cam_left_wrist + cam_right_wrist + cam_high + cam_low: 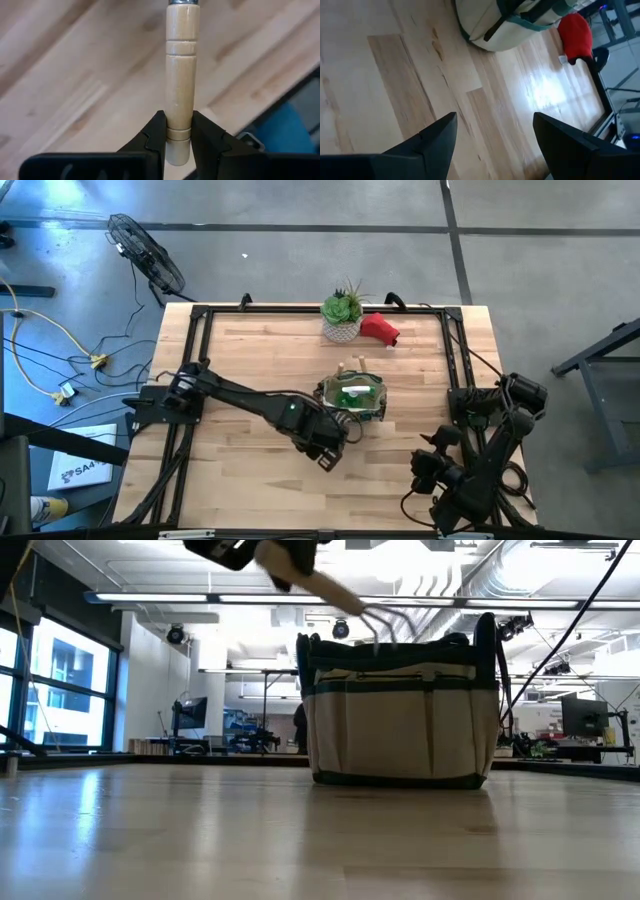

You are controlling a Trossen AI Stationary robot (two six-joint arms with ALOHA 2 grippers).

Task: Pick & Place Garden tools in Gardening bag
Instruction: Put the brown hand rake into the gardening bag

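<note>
So the wooden-handled tool [179,75] is up in the air right now, pinched near the butt end of its handle by the left gripper [179,137], fingers clamped narrow on the wood. From the low view its metal tines [385,622] are angled down toward the top of the gardening bag [400,710], just over the near rim.

The bag sits around the middle of the table [250,480], and there's already green stuff inside plus a couple of wooden handles poking up. If I were doing this step, I'd bring the tines over the open middle and not the rim, tip the tool steeper, and only let go once the head is below the green edge. Otherwise I reckon it snags a loop handle or tips out.

Room-wise it's pretty good: bare table in front and to the left of the bag. Behind it stand the potted plant [342,310] and the red soft item [380,328], close to the far edge. The right gripper [495,135] waits at the near right corner, fingers spread wide, holding nothing.
</note>
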